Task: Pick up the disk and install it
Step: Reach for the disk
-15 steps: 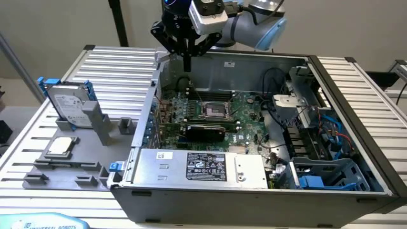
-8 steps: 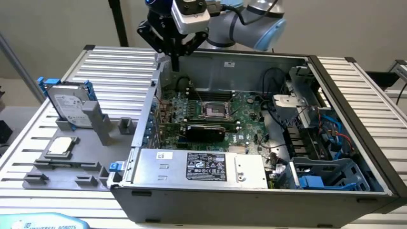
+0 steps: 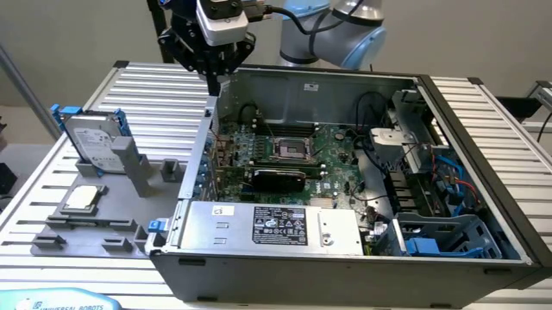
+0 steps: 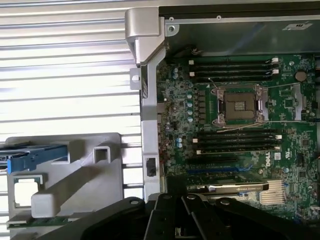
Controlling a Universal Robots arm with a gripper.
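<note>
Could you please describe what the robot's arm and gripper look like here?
The arm is built of rounded silver-grey segments with pale blue joint caps. A black cable loops from it to a whitish camera block mounted above the gripper, which is black and angular, tapering toward its tip. No markings are legible.

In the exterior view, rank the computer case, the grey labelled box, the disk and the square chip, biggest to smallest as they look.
1. computer case, by far the largest
2. grey box
3. disk
4. square chip, clearly the smallest
</note>
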